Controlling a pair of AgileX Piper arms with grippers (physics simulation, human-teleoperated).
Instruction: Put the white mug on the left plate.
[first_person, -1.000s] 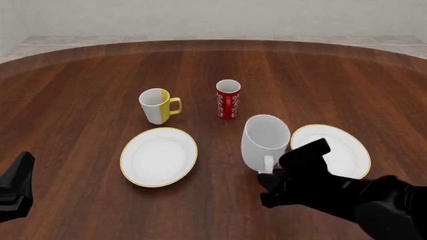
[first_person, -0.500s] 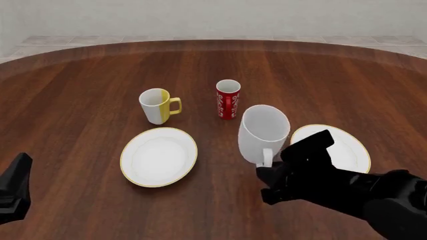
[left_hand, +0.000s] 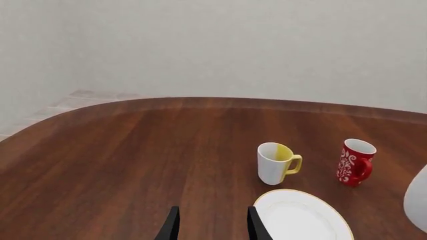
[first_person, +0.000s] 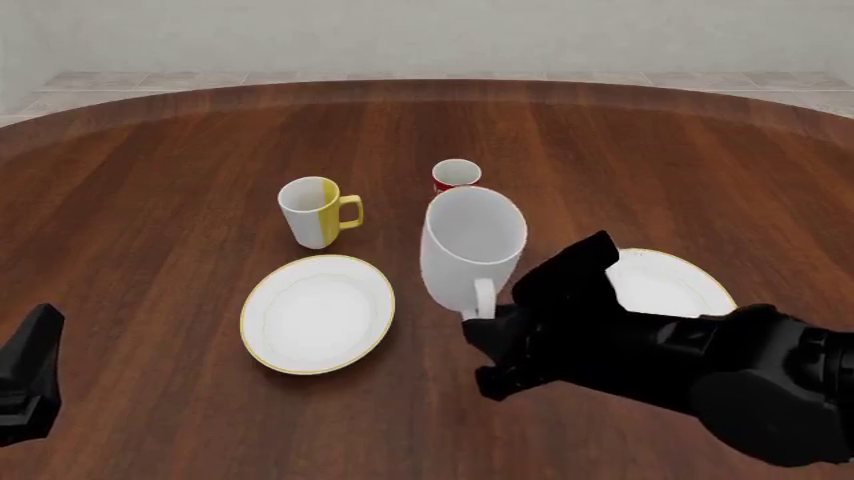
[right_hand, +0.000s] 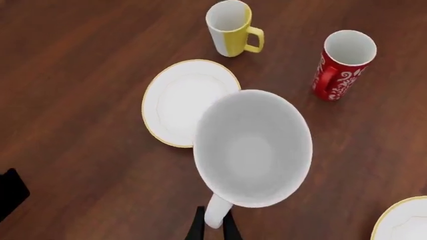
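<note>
The white mug (first_person: 470, 245) hangs above the table, tilted a little, between the two plates. My right gripper (first_person: 487, 325) is shut on its handle (right_hand: 217, 212) from the near side. In the right wrist view the white mug (right_hand: 253, 147) shows its empty inside, with the right gripper (right_hand: 213, 227) pinching the handle. The left plate (first_person: 318, 313) lies flat and bare, down and to the left of the mug; it also shows as the left plate (right_hand: 183, 97). My left gripper (first_person: 34, 375) sits at the near left corner, and the left gripper (left_hand: 212, 227) is open and holds nothing.
A white-and-yellow mug (first_person: 314, 212) stands behind the left plate. A red patterned mug (first_person: 457, 175) is mostly hidden behind the lifted mug. The right plate (first_person: 667, 285) is partly covered by my right arm. The table's far curved edge (left_hand: 267, 102) meets a pale wall.
My right gripper has lifted the white mug and carried it left, from beside the right plate to in front of the red mug. The left gripper has barely moved.
</note>
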